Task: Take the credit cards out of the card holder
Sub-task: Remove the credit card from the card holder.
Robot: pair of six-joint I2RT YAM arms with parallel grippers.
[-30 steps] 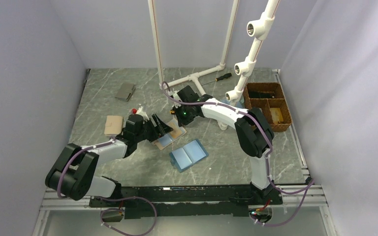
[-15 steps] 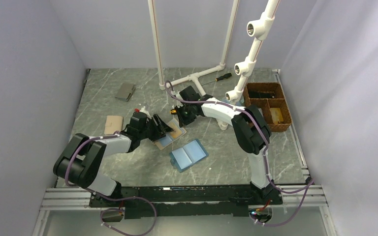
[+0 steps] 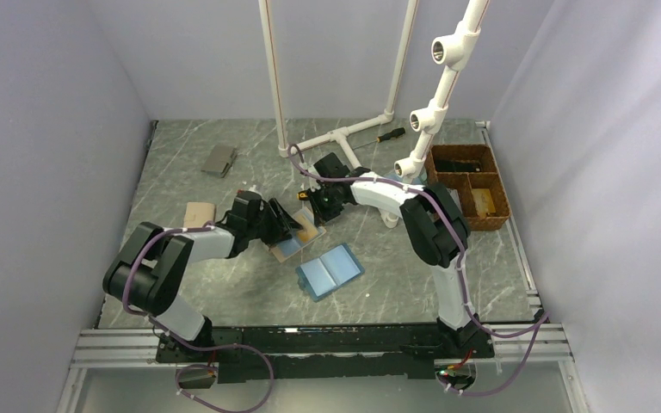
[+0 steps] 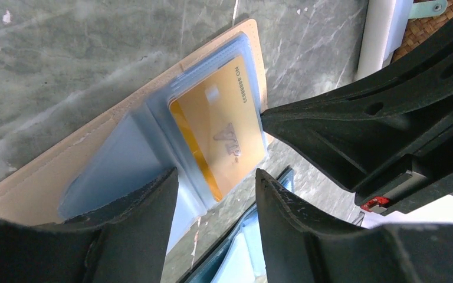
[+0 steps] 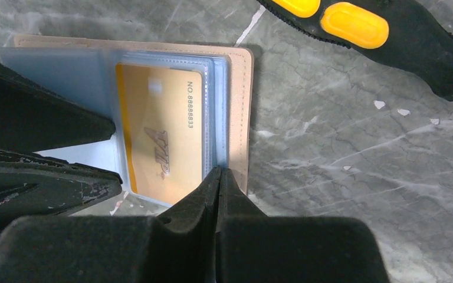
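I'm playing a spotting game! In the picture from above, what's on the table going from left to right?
Small grey wallet → open card holder → screwdriver → brown basket.

The white-and-black left arm (image 3: 191,245) and right arm (image 3: 385,191) stretch inward, tips nearly meeting, the black left gripper (image 4: 216,178) parted and the black right gripper (image 5: 219,174) apparently pressed fully together.

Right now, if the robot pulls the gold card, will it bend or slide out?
The gold card looks flat and straight-edged, so it probably stays stiff. It sits under a shiny clear sleeve, so it may slide or cling. The card holder looks thin and light, so it might drag along unless held down.
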